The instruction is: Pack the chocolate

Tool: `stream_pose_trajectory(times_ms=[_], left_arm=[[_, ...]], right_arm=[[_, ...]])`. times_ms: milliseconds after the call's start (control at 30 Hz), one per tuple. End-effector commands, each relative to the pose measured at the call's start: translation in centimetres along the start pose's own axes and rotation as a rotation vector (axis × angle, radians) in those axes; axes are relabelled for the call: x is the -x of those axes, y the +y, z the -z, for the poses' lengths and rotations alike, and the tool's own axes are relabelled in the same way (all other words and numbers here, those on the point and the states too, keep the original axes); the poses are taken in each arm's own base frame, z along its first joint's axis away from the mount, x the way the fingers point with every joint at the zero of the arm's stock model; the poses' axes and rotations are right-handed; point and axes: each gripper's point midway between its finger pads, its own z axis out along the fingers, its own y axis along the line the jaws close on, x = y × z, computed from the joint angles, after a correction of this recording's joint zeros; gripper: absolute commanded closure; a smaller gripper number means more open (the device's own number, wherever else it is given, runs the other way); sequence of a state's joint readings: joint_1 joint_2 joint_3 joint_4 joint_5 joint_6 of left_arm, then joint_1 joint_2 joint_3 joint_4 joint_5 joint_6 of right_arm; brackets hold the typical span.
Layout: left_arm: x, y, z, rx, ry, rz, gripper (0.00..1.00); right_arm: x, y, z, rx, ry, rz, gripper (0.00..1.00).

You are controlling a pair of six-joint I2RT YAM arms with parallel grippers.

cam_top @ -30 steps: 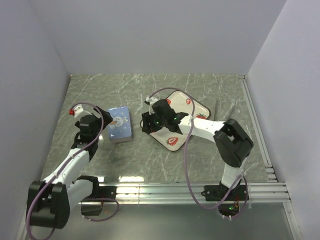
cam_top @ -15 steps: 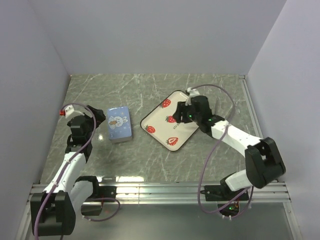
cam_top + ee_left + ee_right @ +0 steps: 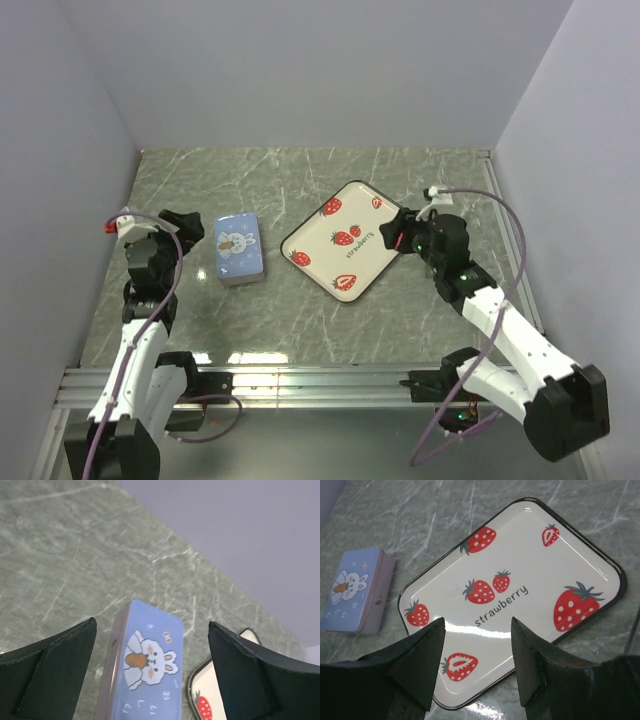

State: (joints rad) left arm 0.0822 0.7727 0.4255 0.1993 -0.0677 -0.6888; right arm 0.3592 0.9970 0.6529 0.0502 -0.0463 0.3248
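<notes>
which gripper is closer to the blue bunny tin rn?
Left. The left gripper sits open just left of the tin, not touching. The right gripper is at the strawberry tray's right edge, with the tray between it and the tin.

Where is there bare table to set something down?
Free: table strip between rear wall and tin and tray; near strip from both to the rail. Tight: the tin-tray gap, and beside the left gripper and right gripper.

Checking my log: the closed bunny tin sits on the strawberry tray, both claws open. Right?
No: the top external view shows the closed bunny tin on the table beside the strawberry tray, apart from it. The left claw and right claw are open.
</notes>
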Motion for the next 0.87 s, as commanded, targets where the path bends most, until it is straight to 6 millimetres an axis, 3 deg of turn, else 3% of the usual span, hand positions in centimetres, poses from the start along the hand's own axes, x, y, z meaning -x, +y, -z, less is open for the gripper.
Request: stream_pose_trajectory(times_ms=[0, 133, 367, 833], left_arm=[[1.4, -1.1, 0.9, -0.044, -0.044, -0.002, 0.01], [2.2, -1.7, 1.6, -0.067, -0.074, 0.004, 0.0], [2.2, -1.9, 1.4, -0.076, -0.066, 0.0, 0.01], [2.9, -2.4, 2.6, -0.119, -0.114, -0.016, 0.0]], right_arm=[[0.9, -1.0, 1.7, -0.055, -0.062, -0.021, 0.37], [2.3, -1.1, 3.8, -0.064, -0.143, -0.03, 0.36], [2.7, -1.9, 6.3, -0.096, -0.201, -0.047, 0.34], [2.9, -2.3, 7.0, -0.114, -0.231, -0.055, 0.33]])
